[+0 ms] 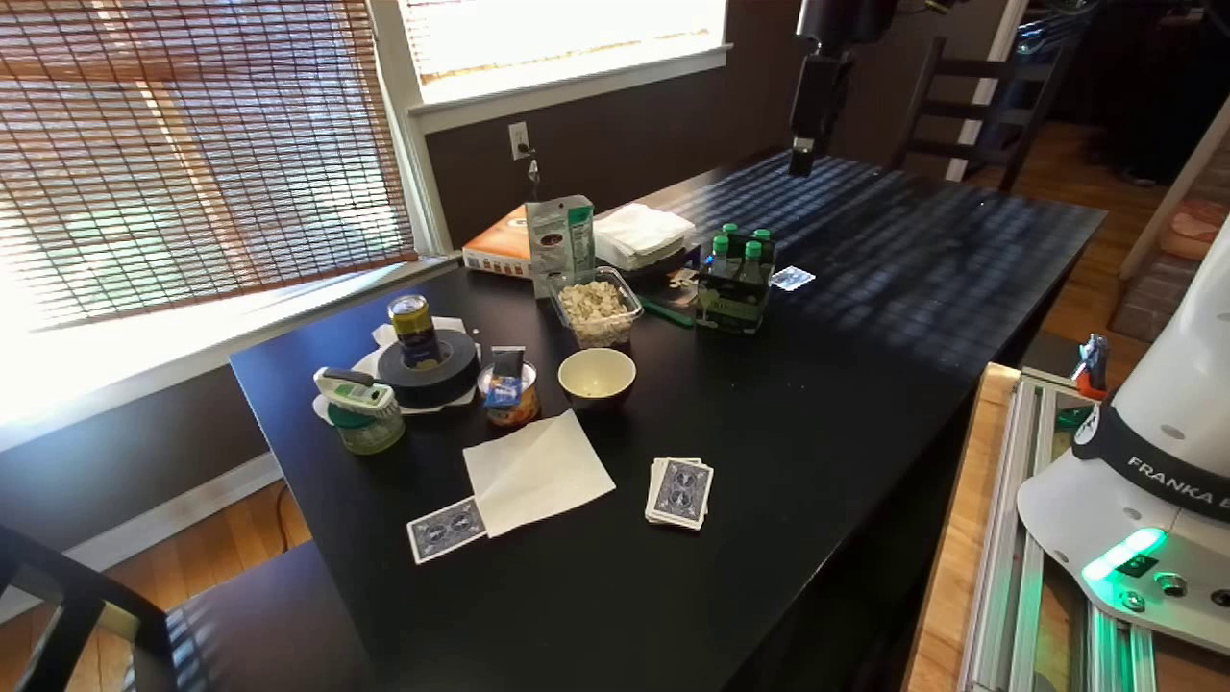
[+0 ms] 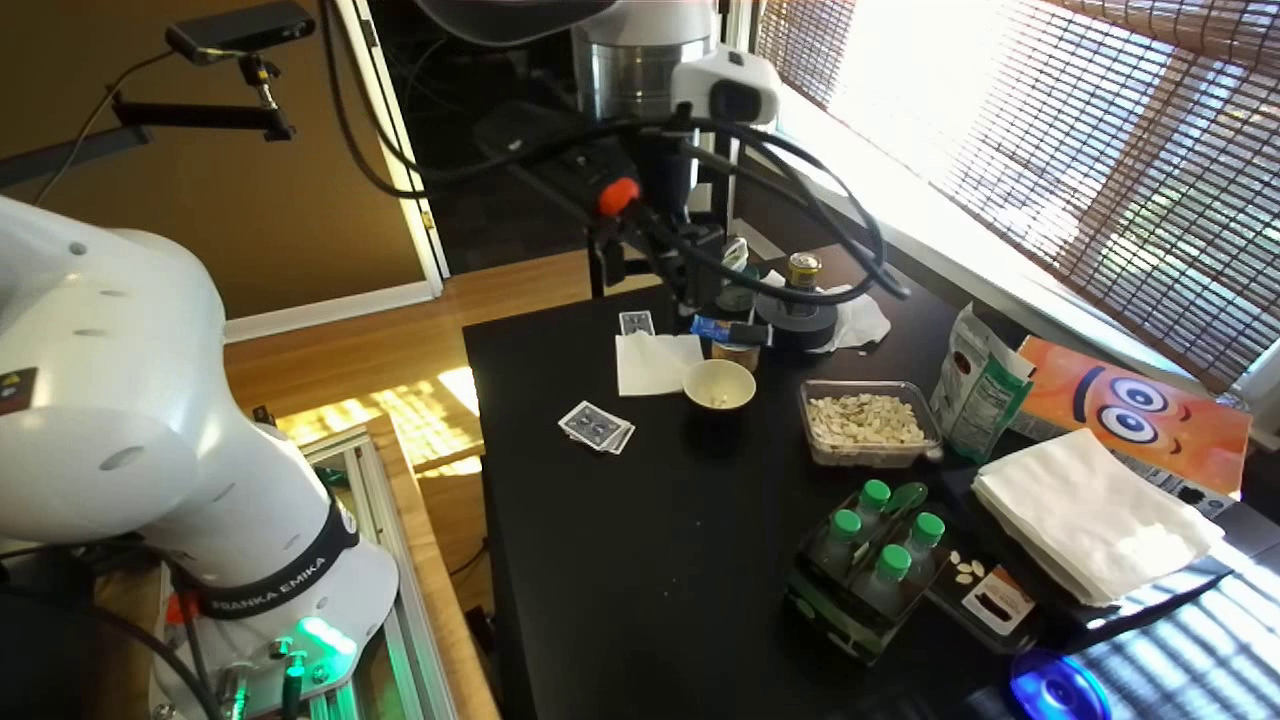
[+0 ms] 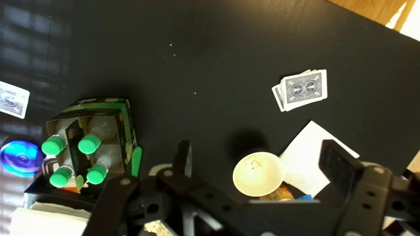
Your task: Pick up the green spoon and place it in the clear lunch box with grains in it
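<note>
The gripper (image 3: pixel 258 158) is held, jaws wide apart, above the surface (image 3: pixel 213 59); the green spoon (image 1: pixel 668 311) is seen between the clear lunch box (image 2: pixel 866 458) and bottle carrier (image 1: pixel 730 309).

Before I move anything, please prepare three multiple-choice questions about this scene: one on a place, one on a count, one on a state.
1. Where does the green spoon lie?
A) in the cream bowl
B) beside the bottle carrier
C) on the card pile

2. How many green-capped bottles show?
A) two
B) three
C) four

3. How is the gripper?
A) open
B) shut on nothing
C) shut on the green spoon

1 B: an exterior view shows it there.
2 C: the wrist view shows four.
3 A: its fingers stand wide apart.
</note>
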### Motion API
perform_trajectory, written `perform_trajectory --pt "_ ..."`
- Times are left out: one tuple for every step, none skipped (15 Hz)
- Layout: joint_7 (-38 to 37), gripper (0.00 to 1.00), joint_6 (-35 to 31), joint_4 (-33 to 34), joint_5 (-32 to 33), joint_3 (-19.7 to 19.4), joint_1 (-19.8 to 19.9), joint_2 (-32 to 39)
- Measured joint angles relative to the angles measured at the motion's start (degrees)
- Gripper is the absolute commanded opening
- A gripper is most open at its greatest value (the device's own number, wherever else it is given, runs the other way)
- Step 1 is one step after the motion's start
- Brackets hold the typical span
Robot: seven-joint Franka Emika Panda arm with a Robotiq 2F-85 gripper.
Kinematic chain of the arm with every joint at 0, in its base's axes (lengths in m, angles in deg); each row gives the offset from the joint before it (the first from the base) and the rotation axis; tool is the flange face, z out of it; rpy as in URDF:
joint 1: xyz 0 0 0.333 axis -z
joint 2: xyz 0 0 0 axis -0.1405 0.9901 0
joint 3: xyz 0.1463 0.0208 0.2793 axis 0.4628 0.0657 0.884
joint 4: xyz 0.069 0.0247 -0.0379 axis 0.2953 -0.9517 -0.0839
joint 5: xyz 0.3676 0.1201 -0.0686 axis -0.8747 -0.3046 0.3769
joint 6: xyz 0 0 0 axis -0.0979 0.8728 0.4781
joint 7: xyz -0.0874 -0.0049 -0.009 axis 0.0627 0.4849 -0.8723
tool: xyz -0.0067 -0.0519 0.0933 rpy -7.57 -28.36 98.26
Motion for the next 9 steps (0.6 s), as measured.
perform_trajectory --pt "0.0 1.0 -0.42 2.6 0.34 -0.01 0.36 3.23" --pt "0.0 1.0 -0.6 5.49 0.91 -0.01 0.74 6.53" --pt "0.0 1.0 -0.61 8.51 1.64 -0.11 1.06 9.71" --pt "0.05 1.0 -0.55 11.75 2.29 -0.25 1.44 12.97" --pt "0.47 1.0 -0.07 15.05 2.53 -0.45 1.96 16.12" --pt "0.97 1.0 0.95 18.44 2.53 -0.92 2.47 19.16" --pt "1.69 1.0 2.47 21.77 2.41 -1.51 2.95 21.89" --pt "2.45 1.0 3.85 24.66 2.28 -2.04 3.38 24.2" --pt "2.92 1.0 4.61 26.62 2.22 -2.42 3.6 25.84"
